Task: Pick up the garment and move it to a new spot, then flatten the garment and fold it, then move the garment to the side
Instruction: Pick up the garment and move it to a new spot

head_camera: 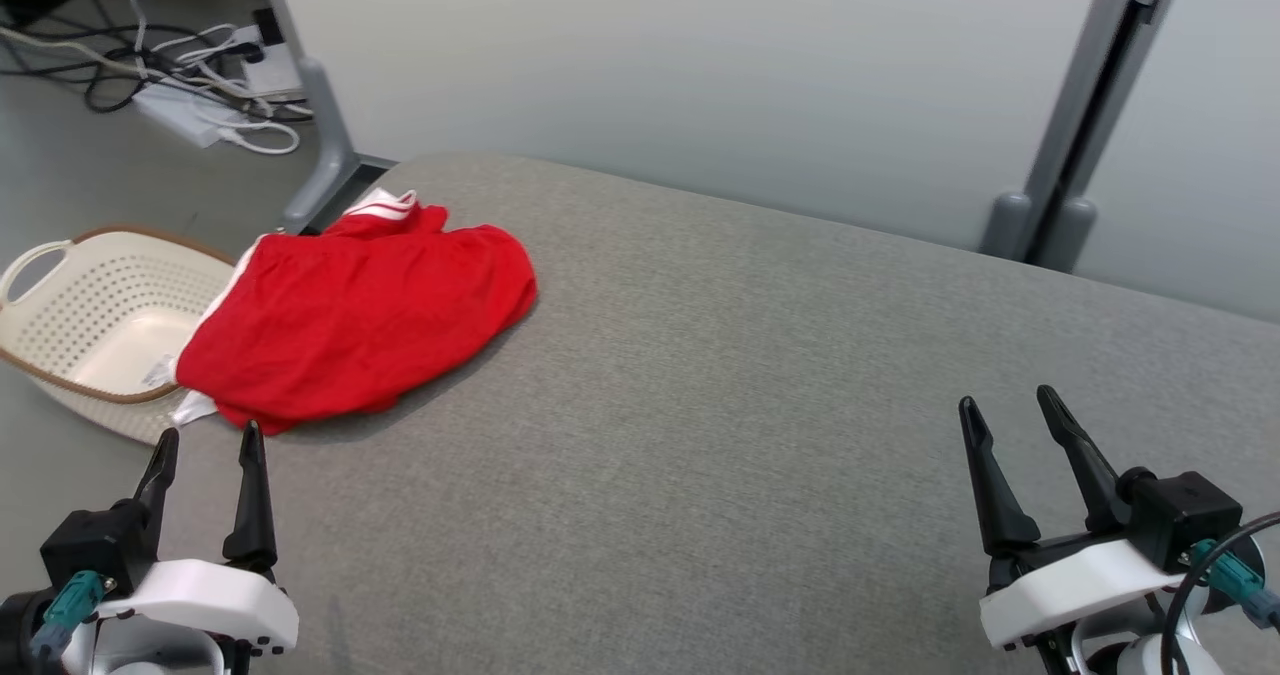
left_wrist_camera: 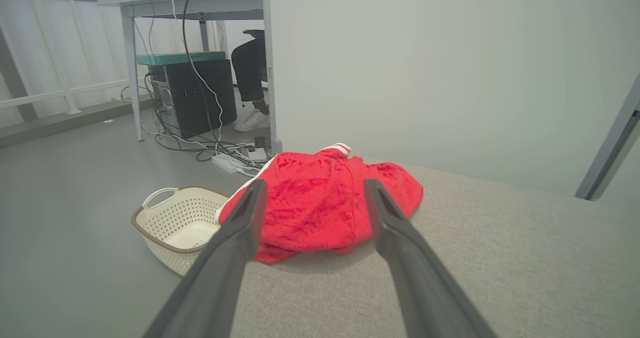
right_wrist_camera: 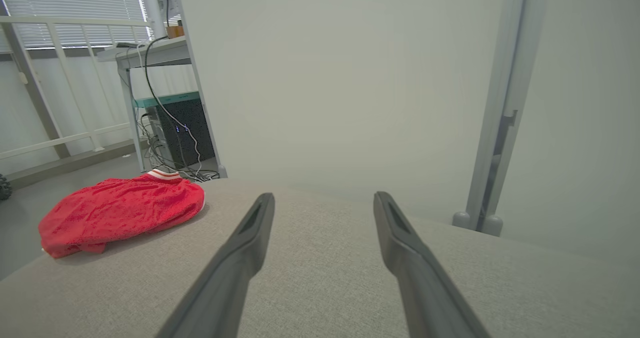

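The garment point(head_camera: 360, 320) is a red piece with white trim, lying bunched at the far left edge of the grey padded table point(head_camera: 720, 435). Its left side hangs slightly over the table edge. My left gripper point(head_camera: 209, 441) stands open just short of the garment's near hem, nothing between its fingers. In the left wrist view the garment point(left_wrist_camera: 320, 205) lies straight ahead past the left gripper point(left_wrist_camera: 312, 188). My right gripper point(head_camera: 1007, 403) stands open at the lower right, far from the cloth. The right wrist view has the garment point(right_wrist_camera: 120, 213) at its left and the right gripper point(right_wrist_camera: 322, 198) over bare table.
A cream perforated basket point(head_camera: 100, 320) sits on the floor beside the table's left edge, partly under the garment. Cables and a power strip point(head_camera: 200, 105) lie on the floor behind. Grey partition panels point(head_camera: 700, 75) stand along the table's far edge. A person's leg and shoe point(left_wrist_camera: 252, 120) show under a desk.
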Controlling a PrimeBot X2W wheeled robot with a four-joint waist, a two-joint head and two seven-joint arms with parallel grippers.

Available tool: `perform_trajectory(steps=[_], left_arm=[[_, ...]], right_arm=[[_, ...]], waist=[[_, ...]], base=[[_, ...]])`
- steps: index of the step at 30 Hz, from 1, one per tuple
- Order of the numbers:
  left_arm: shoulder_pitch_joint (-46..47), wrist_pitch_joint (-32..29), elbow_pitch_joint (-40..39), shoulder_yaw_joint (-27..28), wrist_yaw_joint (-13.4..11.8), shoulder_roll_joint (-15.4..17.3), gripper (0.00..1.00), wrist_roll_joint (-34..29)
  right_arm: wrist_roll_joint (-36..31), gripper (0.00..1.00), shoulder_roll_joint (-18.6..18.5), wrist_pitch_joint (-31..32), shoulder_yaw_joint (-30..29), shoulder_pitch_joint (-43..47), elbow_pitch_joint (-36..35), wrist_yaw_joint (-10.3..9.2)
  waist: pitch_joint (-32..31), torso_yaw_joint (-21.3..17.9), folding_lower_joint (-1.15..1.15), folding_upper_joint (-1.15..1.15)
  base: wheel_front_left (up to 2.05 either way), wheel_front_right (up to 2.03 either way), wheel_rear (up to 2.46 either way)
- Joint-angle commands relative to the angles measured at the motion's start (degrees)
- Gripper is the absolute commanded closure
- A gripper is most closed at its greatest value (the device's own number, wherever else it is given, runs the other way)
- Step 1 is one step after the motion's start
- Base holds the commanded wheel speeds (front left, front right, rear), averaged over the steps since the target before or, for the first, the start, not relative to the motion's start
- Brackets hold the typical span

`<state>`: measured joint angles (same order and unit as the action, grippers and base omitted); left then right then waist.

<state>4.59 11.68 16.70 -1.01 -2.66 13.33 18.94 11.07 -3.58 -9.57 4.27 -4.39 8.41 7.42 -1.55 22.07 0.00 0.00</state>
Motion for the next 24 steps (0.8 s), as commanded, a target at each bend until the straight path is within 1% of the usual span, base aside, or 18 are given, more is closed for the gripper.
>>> perform_trajectory(steps=[1,4,7,14,24], left_arm=[[-0.6,0.1,-0.3,0.3,-0.4,0.2,0.0,0.2],[-0.6,0.0,-0.7,0.5,-0.5,0.5,0.0,0.5],[-0.9,0.0,-0.8,0.8,-0.7,0.9,0.0,0.8],[-1.5,0.6,-1.4,1.1,-1.4,0.8,0.0,1.3],[-1.3,0.7,-1.4,0.9,-1.6,1.1,0.0,1.7]], right_arm=[[0.3,0.0,-0.2,0.0,0.1,-0.1,-0.2,0.13],[0.4,0.0,-0.1,0.3,0.7,-0.1,-0.2,0.13],[0.5,0.0,0.0,0.4,1.2,-0.5,-0.3,0.13],[0.5,0.0,0.1,0.4,2.6,-1.9,0.6,0.12],[0.7,0.0,0.0,-0.1,2.5,-2.1,1.3,0.12]], waist=[[0.1,3.5,0.0,0.0],[0.1,5.7,0.0,0.0],[0.2,6.9,0.0,0.0],[0.9,7.4,0.0,0.0],[1.0,7.4,0.0,0.0]], base=[[0.0,0.0,0.0],[0.0,0.0,0.0],[0.0,0.0,0.0],[0.0,0.0,0.0],[0.0,0.0,0.0]])
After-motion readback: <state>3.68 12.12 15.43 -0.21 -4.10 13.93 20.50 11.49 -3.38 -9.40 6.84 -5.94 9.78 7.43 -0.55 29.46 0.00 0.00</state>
